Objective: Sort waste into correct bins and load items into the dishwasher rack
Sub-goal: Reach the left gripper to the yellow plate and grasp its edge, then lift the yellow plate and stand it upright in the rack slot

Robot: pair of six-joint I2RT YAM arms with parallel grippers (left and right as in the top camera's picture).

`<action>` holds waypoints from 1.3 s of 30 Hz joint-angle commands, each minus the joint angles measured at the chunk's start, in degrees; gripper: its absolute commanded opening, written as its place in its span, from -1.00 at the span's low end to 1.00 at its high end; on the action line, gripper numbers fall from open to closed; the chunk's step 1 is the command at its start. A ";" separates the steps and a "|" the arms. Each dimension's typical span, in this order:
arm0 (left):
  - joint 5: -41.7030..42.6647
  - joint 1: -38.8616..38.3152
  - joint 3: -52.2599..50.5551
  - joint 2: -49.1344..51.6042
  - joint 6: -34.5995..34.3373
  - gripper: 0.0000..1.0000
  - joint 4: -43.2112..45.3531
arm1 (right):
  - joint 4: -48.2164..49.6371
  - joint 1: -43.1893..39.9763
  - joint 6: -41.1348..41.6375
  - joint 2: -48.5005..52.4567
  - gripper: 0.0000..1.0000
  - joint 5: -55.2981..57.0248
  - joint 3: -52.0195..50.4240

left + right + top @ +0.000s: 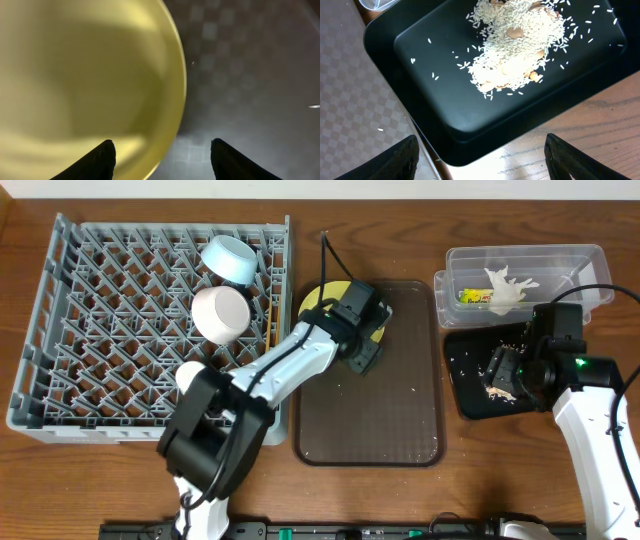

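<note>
Overhead, just right of the dishwasher rack [100, 330], the left gripper [162, 160] is hanging over the yellow plate [320, 298]; only its wrist view is showing the fingers [95, 162] apart astride the rim, likely readying a pinch. Further right, the right gripper [480, 160], fingers apart and empty, is hovering over food scraps [512, 55] in the black tray [425, 85].

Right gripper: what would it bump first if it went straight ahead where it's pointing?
Probably the black tray, at its near rim or bare floor; the rice scraps lie farther along. Depth is hard to judge.
</note>
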 commanded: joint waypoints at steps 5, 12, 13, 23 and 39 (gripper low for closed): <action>-0.28 -0.11 0.61 3.96 0.98 0.26 -0.61 | -0.09 -0.50 0.74 -0.59 0.56 0.57 0.74; 1.77 -0.42 0.57 4.04 0.35 -0.46 -3.50 | -0.24 -0.50 0.74 -0.59 0.57 0.57 0.74; 2.62 -0.79 0.57 4.04 0.35 -0.51 -4.09 | -0.24 -0.50 0.74 -0.59 0.56 0.57 0.74; 2.93 -5.42 0.63 2.54 0.39 -0.85 -5.01 | -0.90 -0.50 0.72 -0.59 0.57 0.59 0.74; 2.71 -4.63 0.81 -23.43 0.22 -0.88 -5.75 | -0.92 -0.50 0.70 -0.59 0.57 0.59 0.74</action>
